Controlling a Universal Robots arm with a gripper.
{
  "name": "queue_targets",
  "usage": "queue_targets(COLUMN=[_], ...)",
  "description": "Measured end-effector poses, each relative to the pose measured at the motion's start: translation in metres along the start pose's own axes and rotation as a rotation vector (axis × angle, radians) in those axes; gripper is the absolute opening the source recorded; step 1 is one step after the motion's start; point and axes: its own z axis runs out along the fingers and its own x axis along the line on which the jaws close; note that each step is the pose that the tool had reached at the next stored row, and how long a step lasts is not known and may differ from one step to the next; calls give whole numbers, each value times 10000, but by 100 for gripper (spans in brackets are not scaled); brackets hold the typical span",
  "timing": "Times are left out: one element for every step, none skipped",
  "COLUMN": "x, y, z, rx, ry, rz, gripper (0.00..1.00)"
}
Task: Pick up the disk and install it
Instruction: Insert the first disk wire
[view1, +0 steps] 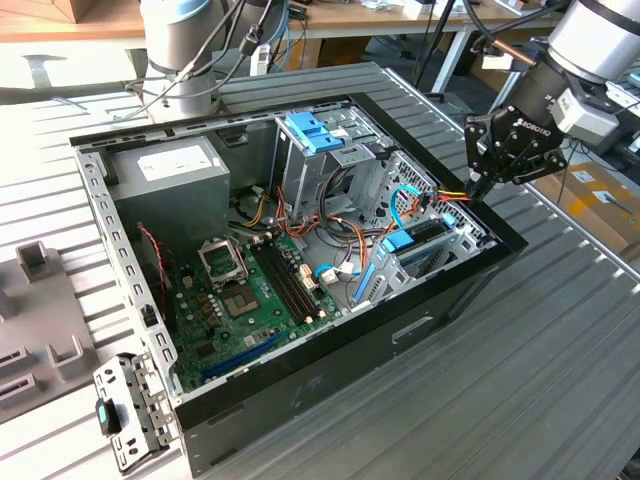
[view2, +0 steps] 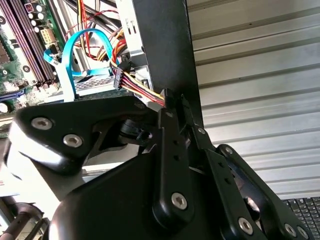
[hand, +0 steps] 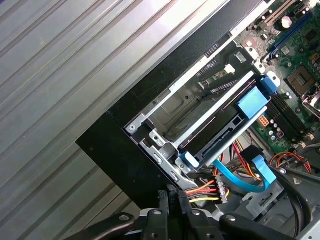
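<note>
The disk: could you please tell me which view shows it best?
First wrist view: the disk sits unobstructed in its bay. Exterior view shows it partly; in the second wrist view the gripper blocks it.

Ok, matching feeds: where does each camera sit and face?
Exterior view: off the arm, looking down into the open computer case; gripper at the exterior view's right.
First wrist view: on the arm, facing the disk; fingertips show.
Second wrist view: on the arm, behind the fingers.
Both wrist views share the blue cable.
</note>
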Motion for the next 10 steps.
queue_targets(x=[0, 1, 2, 2, 3, 4, 5, 6, 6, 7], y=[-1, -1, -2, -2, -3, -4, -5, -5, -6, -7], z=[0, 1, 1, 1, 1, 1, 1, 1, 1, 1], rx=[1, 1, 2, 2, 2, 2, 2, 2, 2, 2], ry=[-1, -2, -2, -2, -2, -2, -2, -2, -3, -2], rz=[0, 0, 0, 0, 0, 0, -1, 0, 0, 0], gripper=[18, 18, 18, 18, 18, 18, 18, 18, 18, 18])
